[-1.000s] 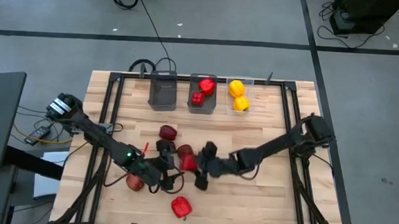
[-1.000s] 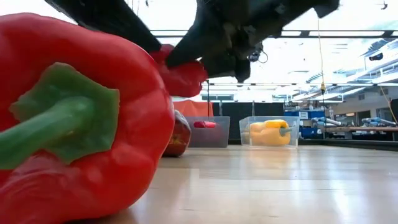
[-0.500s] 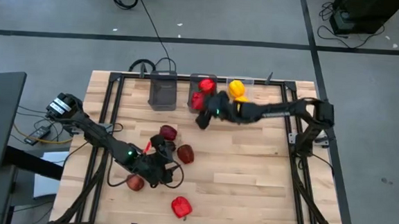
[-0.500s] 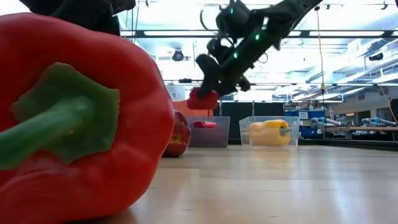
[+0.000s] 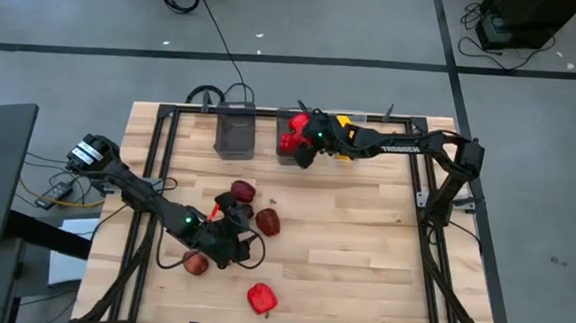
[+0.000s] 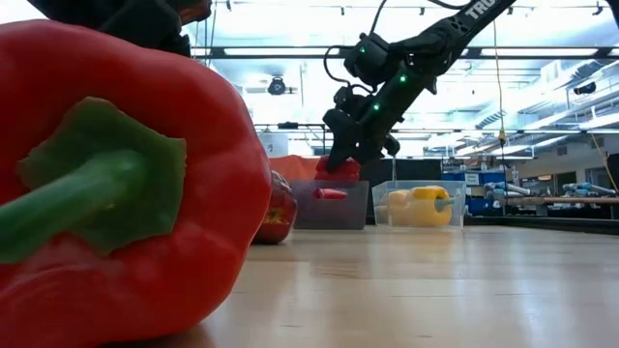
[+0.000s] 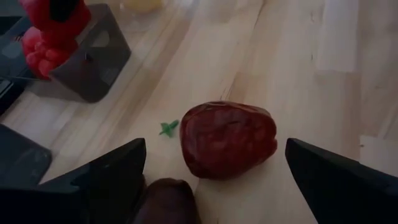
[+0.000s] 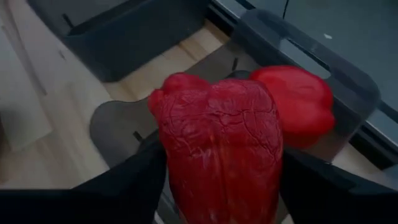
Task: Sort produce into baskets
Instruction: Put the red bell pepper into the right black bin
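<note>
My right pincer [image 8: 217, 205] holds a glossy red bell pepper [image 8: 219, 146] over the dark grey see-through middle bin [image 5: 289, 147], which already has a red pepper inside. If I let go off-centre, it could hit the rim and roll away (my guess). My left pincer [image 7: 211, 186] waits wide open by the dark red apple [image 7: 228, 138]. The wooden desk [image 5: 363, 246] sits on grey floor.

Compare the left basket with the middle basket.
The left basket shows nothing inside; the middle basket holds red peppers. The right gripper hangs over the middle basket with another red pepper between its fingers; no gripper is near the left basket. Both are dark, translucent and stand in the table's far row.
</note>
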`<state>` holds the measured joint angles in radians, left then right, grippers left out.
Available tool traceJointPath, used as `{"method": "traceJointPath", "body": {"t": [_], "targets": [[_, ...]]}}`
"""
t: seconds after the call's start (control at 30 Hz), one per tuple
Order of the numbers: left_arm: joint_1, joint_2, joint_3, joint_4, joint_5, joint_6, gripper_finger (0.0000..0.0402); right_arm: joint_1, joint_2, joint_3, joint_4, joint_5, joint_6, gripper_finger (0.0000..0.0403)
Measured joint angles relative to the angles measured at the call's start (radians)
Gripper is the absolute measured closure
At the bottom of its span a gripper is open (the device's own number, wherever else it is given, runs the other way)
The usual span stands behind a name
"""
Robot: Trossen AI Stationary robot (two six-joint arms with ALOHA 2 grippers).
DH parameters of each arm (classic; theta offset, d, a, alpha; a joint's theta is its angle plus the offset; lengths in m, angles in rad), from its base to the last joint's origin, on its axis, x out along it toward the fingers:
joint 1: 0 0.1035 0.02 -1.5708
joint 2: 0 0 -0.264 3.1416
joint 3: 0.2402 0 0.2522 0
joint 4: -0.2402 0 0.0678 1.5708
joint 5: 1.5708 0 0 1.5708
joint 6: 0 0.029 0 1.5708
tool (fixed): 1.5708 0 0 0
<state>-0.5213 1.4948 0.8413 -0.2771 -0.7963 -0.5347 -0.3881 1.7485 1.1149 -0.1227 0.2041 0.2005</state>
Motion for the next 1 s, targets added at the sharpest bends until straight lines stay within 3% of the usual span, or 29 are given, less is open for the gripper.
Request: {"method": "traceJointPath", "body": {"t": [0.13,0.33,0.53,0.67,0.8,1.0], "targets": [[0.0,-0.002,0.0,-0.012,0.0,-0.035,0.001,0.019,0.0,0.0,0.008,0.003,-0.009,0.007],[-0.008,-0.02,-0.001,-0.073,0.005,-0.099,0.001,0.062,0.0,0.0,0.011,0.107,0.028,0.0032],[-0.023,-0.055,-0.002,-0.13,0.005,-0.156,0.001,0.128,-0.033,0.0,0.015,0.124,0.026,0.0036],[-0.047,-0.089,0.0,-0.131,0.005,-0.158,0.001,0.194,-0.062,0.0,-0.001,0.07,0.072,0.0048],[-0.086,-0.105,0.0,-0.133,0.016,-0.153,0.001,0.302,-0.074,0.0,-0.005,-0.018,0.098,0.0056],[-0.133,-0.092,0.0,-0.096,0.117,-0.134,0.001,0.492,-0.066,0.0,-0.003,0.014,0.122,0.0059]]}}
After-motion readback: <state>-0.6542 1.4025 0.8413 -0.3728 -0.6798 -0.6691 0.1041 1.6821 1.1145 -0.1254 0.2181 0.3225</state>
